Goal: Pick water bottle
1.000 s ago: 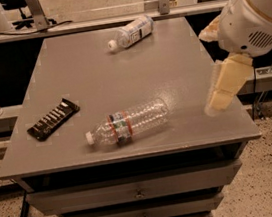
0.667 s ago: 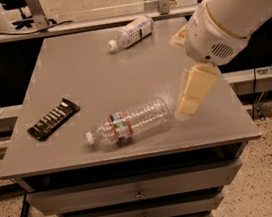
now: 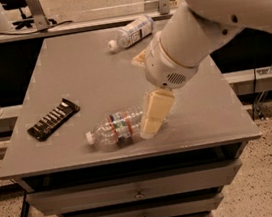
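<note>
Two bottles: water bottle (image 3: 116, 127) flat w/ gripper (image 3: 153, 115) at base, grip unclear; white-label bottle (image 3: 130, 32) at back, black pack (image 3: 53, 119) nearby.

The robot's thick white arm (image 3: 223, 12) reaches in from the far right, sloping down and leftward towards the near middle of the scene. Its rounded white wrist housing (image 3: 167, 70), with a small vent grille, points downward. Below it the cream-coloured gripper (image 3: 151, 119) hangs low, tilted, its tip towards the near left.
</note>
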`<state>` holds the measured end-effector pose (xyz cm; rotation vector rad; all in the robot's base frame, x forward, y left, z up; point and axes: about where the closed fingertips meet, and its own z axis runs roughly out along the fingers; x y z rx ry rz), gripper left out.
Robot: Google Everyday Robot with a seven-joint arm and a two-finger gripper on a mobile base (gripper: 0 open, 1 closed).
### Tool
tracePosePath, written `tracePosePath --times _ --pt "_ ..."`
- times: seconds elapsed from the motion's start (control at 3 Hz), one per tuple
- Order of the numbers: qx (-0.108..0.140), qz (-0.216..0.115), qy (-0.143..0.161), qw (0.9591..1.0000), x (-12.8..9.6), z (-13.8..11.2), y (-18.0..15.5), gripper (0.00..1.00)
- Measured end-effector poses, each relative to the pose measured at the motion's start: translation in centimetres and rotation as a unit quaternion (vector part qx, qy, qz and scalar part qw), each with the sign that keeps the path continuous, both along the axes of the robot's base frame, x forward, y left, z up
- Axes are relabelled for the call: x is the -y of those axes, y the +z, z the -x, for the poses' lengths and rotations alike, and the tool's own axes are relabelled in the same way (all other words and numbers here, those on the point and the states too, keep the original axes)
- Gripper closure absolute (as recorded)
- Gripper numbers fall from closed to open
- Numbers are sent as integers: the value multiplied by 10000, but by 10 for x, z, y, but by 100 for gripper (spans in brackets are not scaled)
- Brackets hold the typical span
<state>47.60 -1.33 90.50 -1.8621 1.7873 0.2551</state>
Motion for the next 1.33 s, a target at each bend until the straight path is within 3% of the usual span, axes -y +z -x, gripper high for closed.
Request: tracePosePath --times 0.67,1.0,1.33 --pt "-50 28 381 9993 -36 7 -34 0" --pt "-26 99 465 9989 -41 6 -46 18" --pt "-8 148 480 9987 -41 4 -54 42"
